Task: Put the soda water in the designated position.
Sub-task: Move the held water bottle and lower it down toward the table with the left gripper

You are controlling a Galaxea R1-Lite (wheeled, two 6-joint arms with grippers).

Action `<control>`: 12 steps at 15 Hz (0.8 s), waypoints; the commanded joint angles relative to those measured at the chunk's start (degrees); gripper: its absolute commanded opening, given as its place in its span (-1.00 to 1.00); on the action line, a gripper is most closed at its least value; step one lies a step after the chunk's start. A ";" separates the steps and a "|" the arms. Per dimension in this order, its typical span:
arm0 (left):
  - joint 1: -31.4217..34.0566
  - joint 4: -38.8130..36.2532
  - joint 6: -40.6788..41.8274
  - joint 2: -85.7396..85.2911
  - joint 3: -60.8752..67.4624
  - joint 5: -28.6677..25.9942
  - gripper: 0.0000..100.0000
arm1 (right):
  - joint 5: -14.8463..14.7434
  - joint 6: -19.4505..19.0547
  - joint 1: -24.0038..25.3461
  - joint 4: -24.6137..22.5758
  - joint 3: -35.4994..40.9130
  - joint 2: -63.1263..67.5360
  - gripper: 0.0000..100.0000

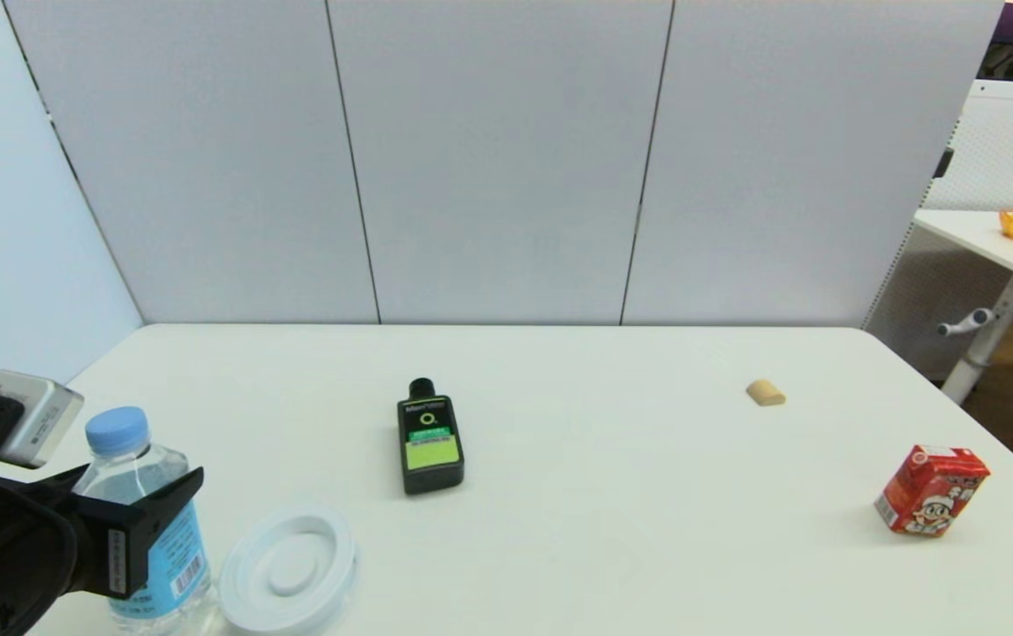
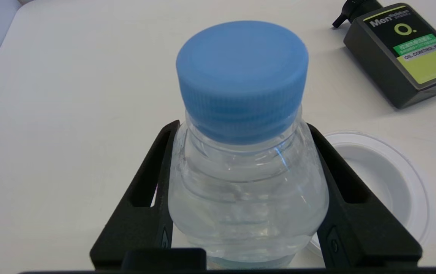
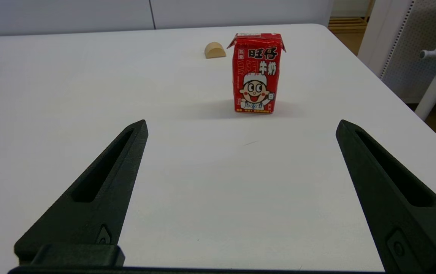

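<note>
**Bottle upright, dish just to its right**

While the soda water (image 1: 148, 521) stands upright at the table's near left corner, the left gripper (image 1: 131, 530) is clamped round its shoulder. Just beside it, toward the middle, lies a white round dish (image 1: 290, 570), probably the target. The right gripper (image 3: 240, 190) hangs spread wide, well apart.

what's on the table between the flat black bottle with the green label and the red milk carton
Head view: a small tan block, a little farther back, between flat black bottle and red milk carton.

We cannot see the bottle's (image 1: 148, 521) base, cut off at the near edge; the left gripper (image 1: 131, 530) hides its middle.
</note>
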 commanded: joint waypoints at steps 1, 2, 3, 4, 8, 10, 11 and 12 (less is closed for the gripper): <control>0.62 -0.56 -0.05 1.68 -0.07 0.14 -1.00 | 0.00 -0.01 0.00 0.00 0.01 0.05 1.00; 0.62 -1.61 -0.05 2.12 -0.07 0.14 -1.00 | 0.00 -0.01 0.00 0.00 0.01 -0.04 1.00; 0.62 -2.32 -0.48 2.65 0.02 0.14 -1.00 | 0.00 -0.01 0.00 0.00 0.01 -0.04 1.00; 0.62 -2.49 -1.19 2.82 -0.07 0.14 -1.00 | 0.00 -0.01 0.00 0.00 0.01 -0.04 1.00; 0.71 -2.58 -1.71 3.09 -0.25 0.14 -1.00 | 0.00 -0.01 0.00 0.00 0.01 -0.04 1.00; 1.41 -2.58 -1.71 3.44 -0.25 0.14 -1.00 | 0.00 -0.01 0.00 0.00 0.01 -0.04 1.00; 1.85 -2.67 -1.71 3.79 -0.25 0.14 -1.00 | 0.00 -0.01 0.00 0.00 0.01 -0.04 1.00; 2.38 -2.67 -1.71 4.14 -0.25 0.14 -1.00 | 0.00 -0.01 0.00 0.00 0.10 -0.04 1.00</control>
